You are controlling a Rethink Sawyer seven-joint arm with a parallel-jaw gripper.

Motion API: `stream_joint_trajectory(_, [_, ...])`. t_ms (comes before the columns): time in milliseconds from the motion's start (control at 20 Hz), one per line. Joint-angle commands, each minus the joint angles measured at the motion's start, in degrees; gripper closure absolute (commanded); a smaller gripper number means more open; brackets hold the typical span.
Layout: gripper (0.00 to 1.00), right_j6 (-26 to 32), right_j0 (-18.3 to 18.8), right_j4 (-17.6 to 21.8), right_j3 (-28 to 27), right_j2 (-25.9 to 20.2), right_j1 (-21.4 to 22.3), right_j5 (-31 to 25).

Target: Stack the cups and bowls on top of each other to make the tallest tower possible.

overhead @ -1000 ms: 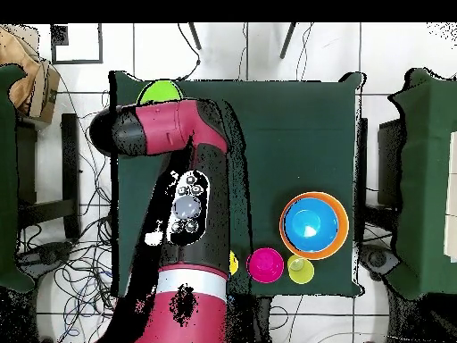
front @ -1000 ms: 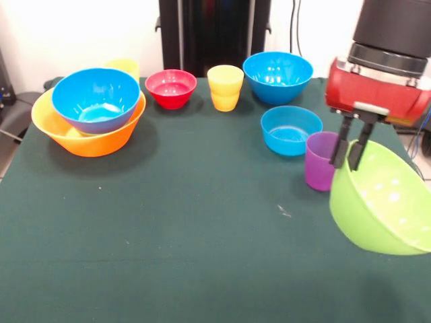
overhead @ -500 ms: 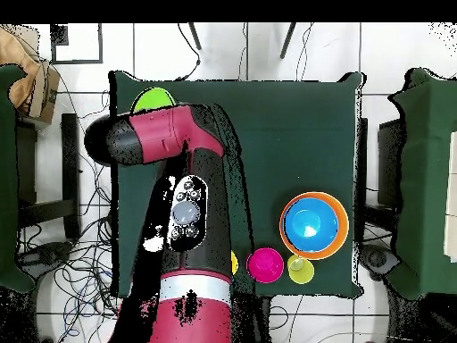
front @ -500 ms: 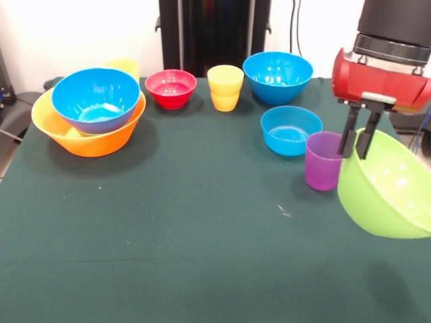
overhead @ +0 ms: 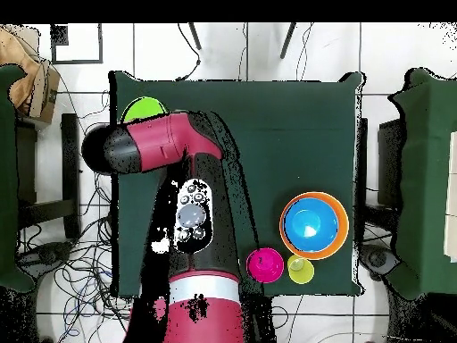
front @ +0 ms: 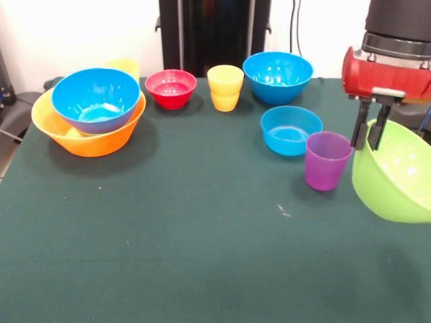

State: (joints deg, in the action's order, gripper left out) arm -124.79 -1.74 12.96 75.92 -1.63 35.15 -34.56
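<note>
Here, read from left to right in the front view: the tower (front: pixel 87 118) stands at the left of the surface (front: pixel 188 229), an orange-yellow bowl (front: pixel 81 141) with a large blue bowl (front: pixel 97 99) nested inside it, both mouths up, and a yellow cup (front: pixel 124 66) just behind. Next come the small red bowl (front: pixel 170 87), a second yellow cup (front: pixel 225 87), another large blue bowl (front: pixel 277 77), the shallow blue bowl (front: pixel 290 129) and the upright purple cup (front: pixel 326 160). At the far right the claw (front: pixel 370 131) pinches the rim of the lime green bowl (front: pixel 394 178), which hangs clear of the surface, tilted so that its mouth faces up and toward the camera, its axis leaning off vertical. The step in hand appears to be carrying this bowl; the next move would call for a long traverse to the tower, levelling the bowl, and centring it before release.
</note>
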Motion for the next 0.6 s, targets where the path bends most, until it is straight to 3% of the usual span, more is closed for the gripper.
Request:
stream_joint_trajectory(50, [1.0, 15.27, 5.1, 4.87, 11.84, -9.03, 6.17, 3.11])
stream_joint_trajectory(600, [1.0, 13.36, 11.68, 11.0, 21.55, -14.09, 9.22, 9.72])
